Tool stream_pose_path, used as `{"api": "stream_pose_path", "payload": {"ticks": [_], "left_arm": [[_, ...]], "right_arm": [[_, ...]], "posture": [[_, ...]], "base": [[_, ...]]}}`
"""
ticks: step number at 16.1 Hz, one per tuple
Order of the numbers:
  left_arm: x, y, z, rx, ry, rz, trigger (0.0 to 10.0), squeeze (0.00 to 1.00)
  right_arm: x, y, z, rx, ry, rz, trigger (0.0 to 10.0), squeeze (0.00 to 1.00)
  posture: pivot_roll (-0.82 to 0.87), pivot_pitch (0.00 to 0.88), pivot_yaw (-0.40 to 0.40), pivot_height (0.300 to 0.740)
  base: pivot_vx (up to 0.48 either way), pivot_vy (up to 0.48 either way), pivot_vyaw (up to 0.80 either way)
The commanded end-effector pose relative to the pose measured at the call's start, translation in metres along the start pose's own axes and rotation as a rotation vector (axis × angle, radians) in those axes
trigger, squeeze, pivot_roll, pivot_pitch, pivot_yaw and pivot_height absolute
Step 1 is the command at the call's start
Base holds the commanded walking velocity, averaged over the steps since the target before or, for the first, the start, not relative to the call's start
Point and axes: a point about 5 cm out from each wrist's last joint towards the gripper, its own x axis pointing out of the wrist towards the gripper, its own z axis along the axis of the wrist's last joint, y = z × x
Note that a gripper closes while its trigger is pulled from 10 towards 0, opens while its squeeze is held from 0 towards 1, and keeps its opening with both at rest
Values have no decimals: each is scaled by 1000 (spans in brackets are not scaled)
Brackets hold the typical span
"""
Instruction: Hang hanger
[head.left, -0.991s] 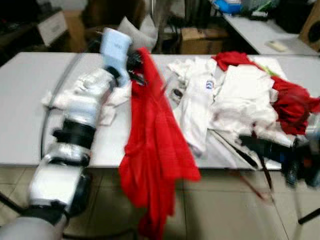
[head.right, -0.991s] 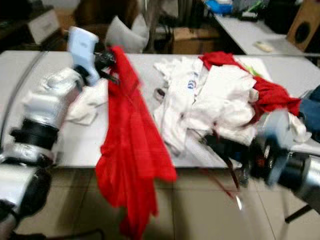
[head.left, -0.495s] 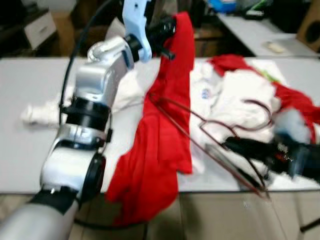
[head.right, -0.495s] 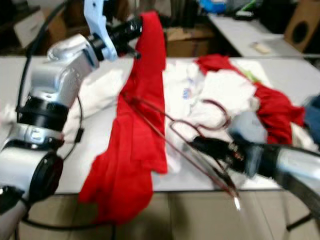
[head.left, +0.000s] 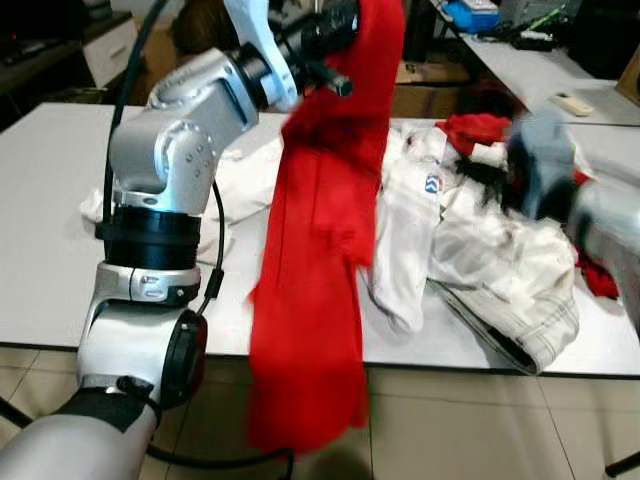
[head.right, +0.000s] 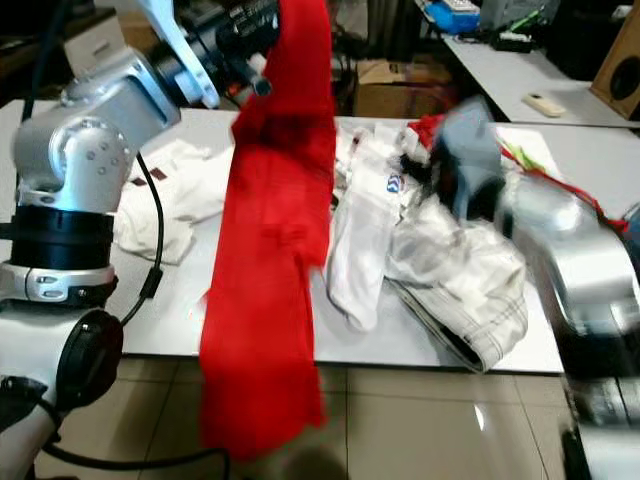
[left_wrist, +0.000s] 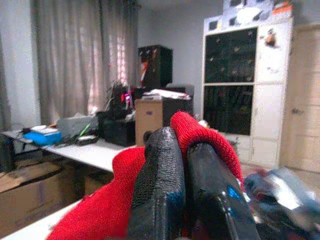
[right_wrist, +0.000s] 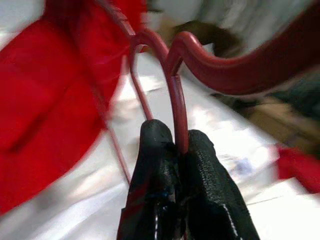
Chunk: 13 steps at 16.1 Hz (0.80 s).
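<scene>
While my left gripper (head.left: 335, 25) holds the red garment (head.left: 315, 260) up high above the white table (head.left: 45, 230), the cloth hangs full length past the table's front edge toward the tiled floor (head.left: 470, 430). L wrist cam shows both black fingers (left_wrist: 160, 185) pressed together w/ a fold of the red knit pinched between them, so that grasp looks firm.

My right gripper (right_wrist: 172, 172) is clamped on the dark red wire hanger (right_wrist: 175, 85); R wrist cam shows the fingers shut tight on the wire just below where it bends into its curves, w/ red fabric blurred just beyond. In the head views the right arm (head.right: 560, 250) is raised over the heap of white clothes (head.left: 470, 240) and heavily blurred, so I can't make out the hanger there.

Progress, my read: both pieces are in hand and lifted, approx. midway. Can't tell whether the hanger is inside the garment yet, prob. not. Left to do: thread hanger into the shoulders/neck, let the cloth settle on it, then find a rail or hook. No rail visible from here.

More red clothing (head.left: 480, 130) lies at the far side of the pile.
</scene>
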Motion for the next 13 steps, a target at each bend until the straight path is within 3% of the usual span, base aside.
{"api": "stream_pose_path", "payload": {"ticks": [1,2,3,4,5,8,9,12,13], "left_arm": [[3,-9,16,6,-65,-41,10000,0],[3,-10,18,1,-76,-43,10000,0],[1,-9,25,-22,-129,-35,10000,0],[-2,-8,27,-39,-156,-20,10000,0],[-3,-7,24,-41,-149,-10,10000,0],[0,-7,13,-57,-131,9,10000,0],[3,-6,1,-57,-85,40,10000,0],[6,-3,-37,-6,96,122,10000,0],[2,-6,-70,48,249,140,10000,0]], "right_arm": [[1,-34,14,-67,-44,-212,10000,0],[0,-43,20,-79,-64,-264,10000,0],[-14,-80,48,-44,-192,-467,10000,0],[-31,-103,67,-97,-282,-601,10000,0],[-37,-108,72,-131,-312,-632,10000,0],[-45,-110,71,-201,-347,-631,10000,0],[-44,-109,63,-209,-337,-605,10000,0],[-37,-85,30,-226,-234,-379,10000,0],[-39,-61,2,-220,-127,-182,10000,0]], "posture": [[-52,0,11,740],[-52,0,11,740],[-48,0,5,740],[-48,0,5,740],[-49,0,4,740],[-67,0,23,740],[-76,0,33,740],[-83,0,42,740],[-85,0,48,740]], "base": [[0,0,0],[0,0,0],[0,0,0],[0,0,0],[0,0,0],[0,0,0],[0,0,0],[0,0,0],[0,0,0]]}}
